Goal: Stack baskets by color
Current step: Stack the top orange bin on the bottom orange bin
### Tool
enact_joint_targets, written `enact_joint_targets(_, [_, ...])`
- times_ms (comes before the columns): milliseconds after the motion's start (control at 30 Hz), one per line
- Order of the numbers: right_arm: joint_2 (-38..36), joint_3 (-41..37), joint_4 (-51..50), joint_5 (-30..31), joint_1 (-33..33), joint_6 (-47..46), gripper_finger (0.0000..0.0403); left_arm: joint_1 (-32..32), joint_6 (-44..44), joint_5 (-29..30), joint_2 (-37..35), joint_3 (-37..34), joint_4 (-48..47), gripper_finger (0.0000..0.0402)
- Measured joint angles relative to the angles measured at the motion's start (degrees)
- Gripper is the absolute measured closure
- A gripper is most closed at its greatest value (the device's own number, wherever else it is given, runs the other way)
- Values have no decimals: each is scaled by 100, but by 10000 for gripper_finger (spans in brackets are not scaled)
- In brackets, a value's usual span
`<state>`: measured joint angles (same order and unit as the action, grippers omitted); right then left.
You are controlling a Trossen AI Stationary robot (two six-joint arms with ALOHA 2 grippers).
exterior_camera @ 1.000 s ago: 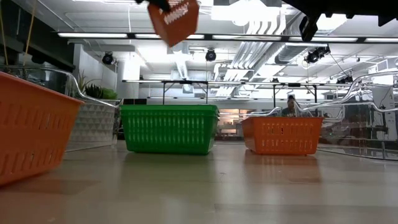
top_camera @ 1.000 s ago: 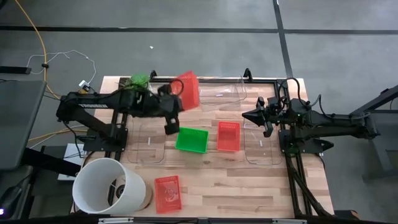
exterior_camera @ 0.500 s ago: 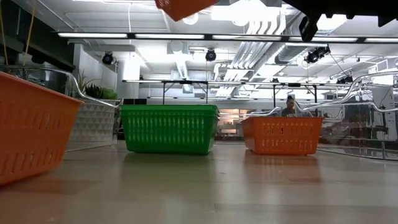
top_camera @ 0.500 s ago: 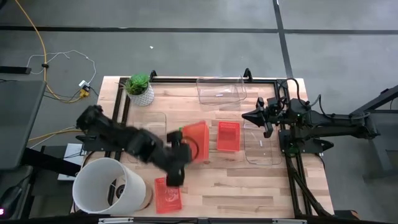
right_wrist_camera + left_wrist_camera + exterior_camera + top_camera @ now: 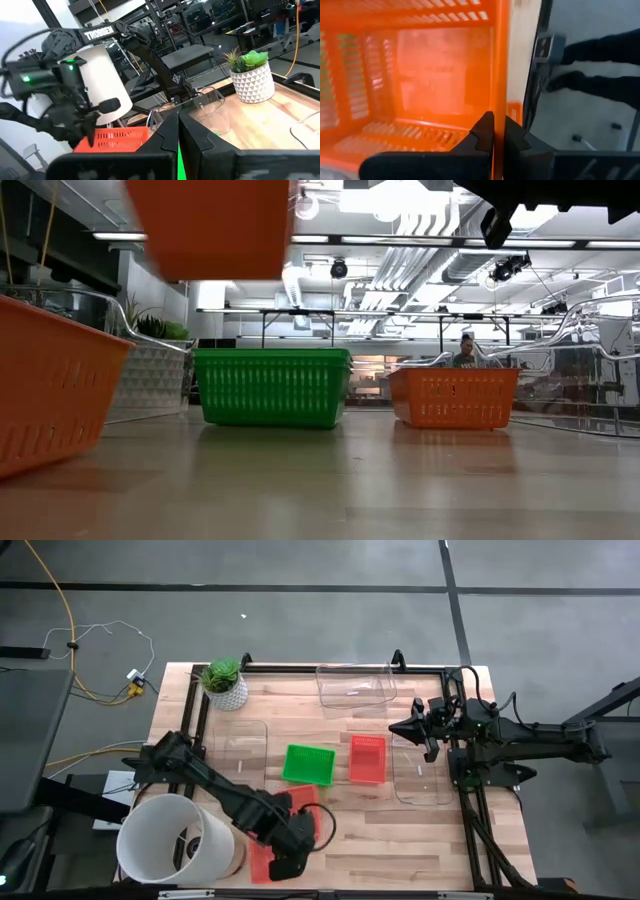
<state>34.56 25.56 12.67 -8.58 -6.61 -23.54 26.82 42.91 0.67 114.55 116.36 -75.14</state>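
The left gripper (image 5: 290,862) is down at the near edge of the table, its fingers (image 5: 482,135) pinched together on the thin side wall of a red basket (image 5: 305,808) — the wall runs straight up between the two pads in the left wrist view, with the basket's open inside and solid bottom off to one side of the claw. From above, this held basket sits partly hidden under the arm, above a second red basket (image 5: 262,855) that lies on the wood beside the white bucket (image 5: 170,840). In the low view the held basket hangs clear of the tabletop, its flat side level with the table; how its long axis runs I cannot tell, since the top edge of the picture cuts it off.

In mid-table a green basket (image 5: 307,764) lies flat, mouth up, long axis across the table. Just beside it, not touching, a third red basket (image 5: 367,758) lies flat with its long axis running from near edge to far edge. Clear baskets sit around them: one at the far edge (image 5: 356,688), one to the left of the green (image 5: 243,745) and one on the right (image 5: 422,775).

The right gripper (image 5: 397,726) waits over the right clear basket — fingers pressed together, holding nothing. A small potted plant (image 5: 224,682) stands at the far left corner.
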Motion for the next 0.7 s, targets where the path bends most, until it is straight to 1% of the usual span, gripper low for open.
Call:
enact_joint_targets(333, [0,0,-70,203,0,1,403,629,863,-29,98,0,9,401])
enact_joint_targets(500, [0,0,-133,196,1,1,403,893,1292,-397,98,0,129,401])
enact_joint_targets(700, [-2,0,-132,51,0,147,403,998,1730,-437,95,0,167,401])
